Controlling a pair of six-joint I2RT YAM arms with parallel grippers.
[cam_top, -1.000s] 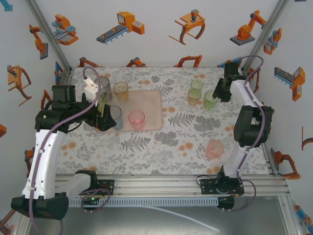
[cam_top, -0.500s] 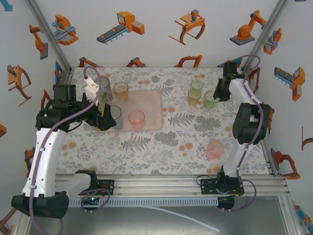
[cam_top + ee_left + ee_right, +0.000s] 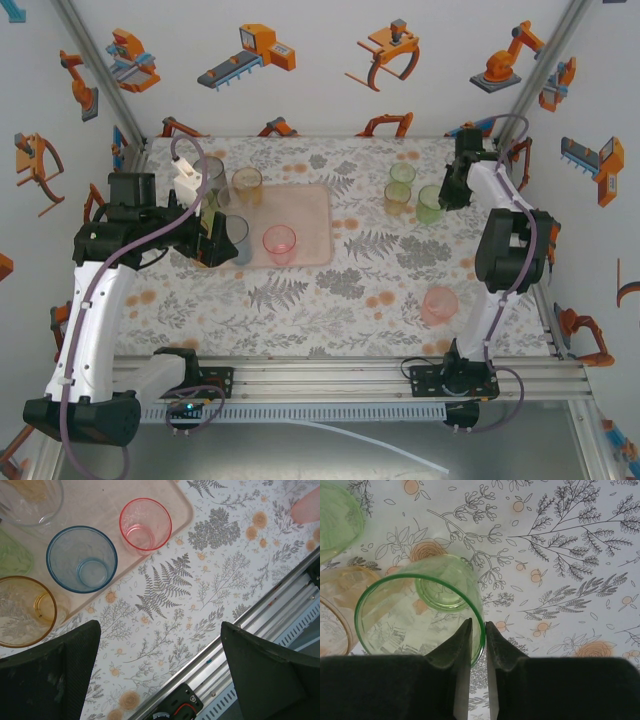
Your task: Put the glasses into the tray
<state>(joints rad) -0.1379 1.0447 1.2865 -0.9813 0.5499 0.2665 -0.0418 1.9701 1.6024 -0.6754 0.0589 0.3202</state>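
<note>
The right end effector (image 3: 478,645) is pinched together on the rim of a green glass (image 3: 420,615), with one finger inside the wall and one outside. That tumbler stands upright on the floral counter (image 3: 570,555) at the far right. It is just beside an orange glass (image 3: 332,610) and a second green glass (image 3: 335,515), both cut off by the frame edge. The left end effector (image 3: 160,680) hangs with its fingers wide apart, holding nothing, above the near edge of the tray (image 3: 95,502). Inside the pale pink tray stand a pink glass (image 3: 145,525) and a blue glass (image 3: 82,559), upright and translucent. An amber glass (image 3: 22,611) sits at the tray's edge, and it is unclear whether it is fully inside. A lone pink glass (image 3: 439,304) stands on the counter, well apart from the tray.
</note>
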